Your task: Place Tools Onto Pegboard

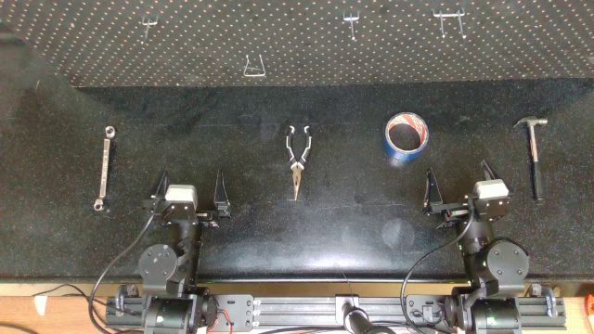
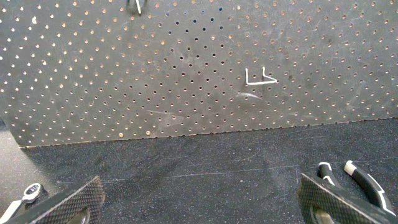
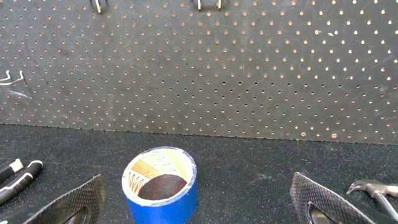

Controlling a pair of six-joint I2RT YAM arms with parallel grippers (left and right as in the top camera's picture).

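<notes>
On the black mat lie a silver wrench point(image 1: 104, 168) at the left, pliers point(image 1: 297, 159) with black and white handles in the middle, a blue tape roll point(image 1: 406, 136) right of centre, and a hammer point(image 1: 533, 153) at the far right. The pegboard point(image 1: 306, 37) stands at the back with wire hooks point(image 1: 254, 66). My left gripper point(image 1: 191, 190) is open near the mat's front, between wrench and pliers. My right gripper point(image 1: 458, 184) is open just in front of the tape roll point(image 3: 160, 184). The left wrist view catches the wrench head point(image 2: 30, 191) and pliers handles point(image 2: 354, 177).
More hooks hang on the pegboard at the upper left point(image 1: 148, 26), upper middle point(image 1: 350, 20) and upper right point(image 1: 449, 19). The table's front edge point(image 1: 297, 276) runs just ahead of the arm bases. Open mat lies between the tools.
</notes>
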